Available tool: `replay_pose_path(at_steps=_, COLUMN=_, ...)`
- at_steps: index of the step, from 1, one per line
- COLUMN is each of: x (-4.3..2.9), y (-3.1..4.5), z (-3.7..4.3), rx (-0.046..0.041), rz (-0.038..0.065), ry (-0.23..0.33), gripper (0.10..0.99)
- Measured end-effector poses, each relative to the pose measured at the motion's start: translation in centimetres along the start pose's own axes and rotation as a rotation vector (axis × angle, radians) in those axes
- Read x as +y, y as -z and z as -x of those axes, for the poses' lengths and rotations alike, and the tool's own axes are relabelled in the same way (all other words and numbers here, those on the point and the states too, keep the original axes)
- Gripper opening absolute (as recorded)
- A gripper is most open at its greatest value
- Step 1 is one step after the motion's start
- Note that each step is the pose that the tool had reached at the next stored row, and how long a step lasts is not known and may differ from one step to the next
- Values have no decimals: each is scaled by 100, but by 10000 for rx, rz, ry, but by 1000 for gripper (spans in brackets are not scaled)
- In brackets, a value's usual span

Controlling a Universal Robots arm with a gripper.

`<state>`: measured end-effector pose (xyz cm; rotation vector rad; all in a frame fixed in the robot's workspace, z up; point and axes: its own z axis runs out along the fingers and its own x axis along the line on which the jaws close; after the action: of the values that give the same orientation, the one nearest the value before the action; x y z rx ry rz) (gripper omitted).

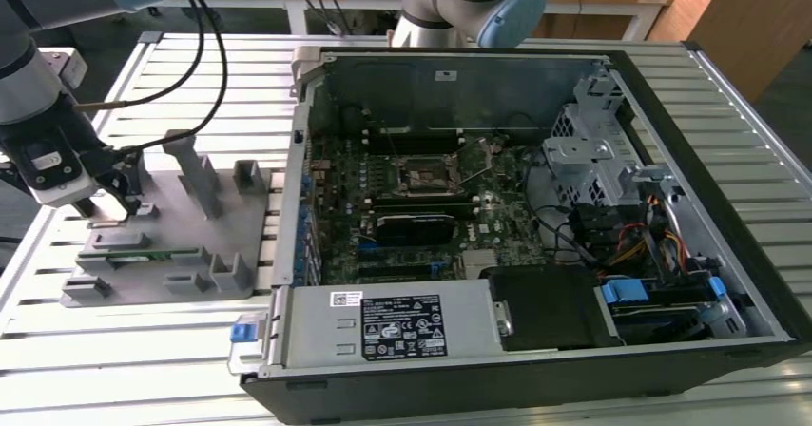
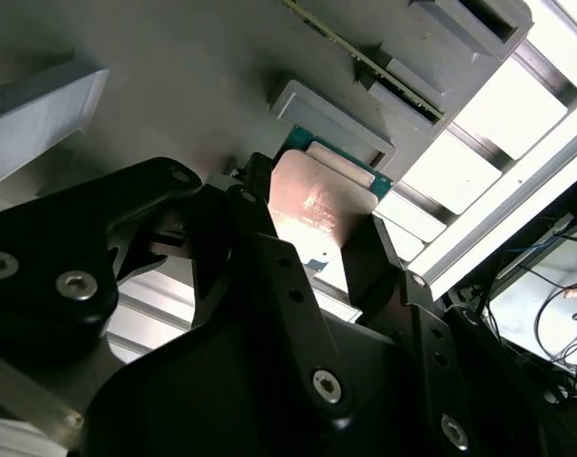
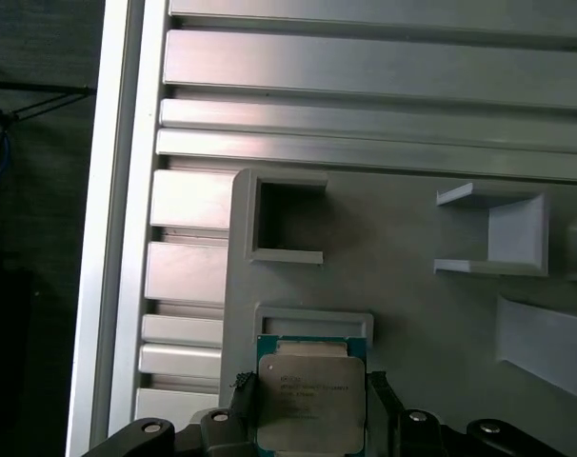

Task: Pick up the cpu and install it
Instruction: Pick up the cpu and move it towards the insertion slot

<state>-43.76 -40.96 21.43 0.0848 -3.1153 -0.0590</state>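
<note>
The cpu (image 3: 310, 400) is a flat square chip with a silvery top and a green rim. It is held in my gripper above a shallow walled seat on the grey fixture plate (image 3: 412, 314). My gripper (image 3: 310, 390) is down over it, one black finger (image 3: 241, 388) against each opposite edge. In the second wrist view the cpu (image 2: 322, 200) shows between the same fingers (image 2: 255, 195). In the exterior view my gripper (image 1: 108, 207) is low over the fixture plate (image 1: 241, 236) at that view's left, well apart from the motherboard socket (image 1: 425, 174) in the open computer case (image 1: 710, 112).
A narrow green memory stick (image 1: 140, 252) lies on the fixture plate near the gripper, among upright grey holders (image 1: 201, 174). The slatted metal table (image 1: 190, 74) carries both plate and case. Drive cages and cables (image 1: 622, 217) crowd the case at the exterior view's right.
</note>
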Motion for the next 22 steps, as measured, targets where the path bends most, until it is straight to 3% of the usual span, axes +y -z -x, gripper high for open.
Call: replay_pose_path(at_steps=22, x=5, y=86, z=-2, rx=-2, rz=1, ry=0, gripper=541)
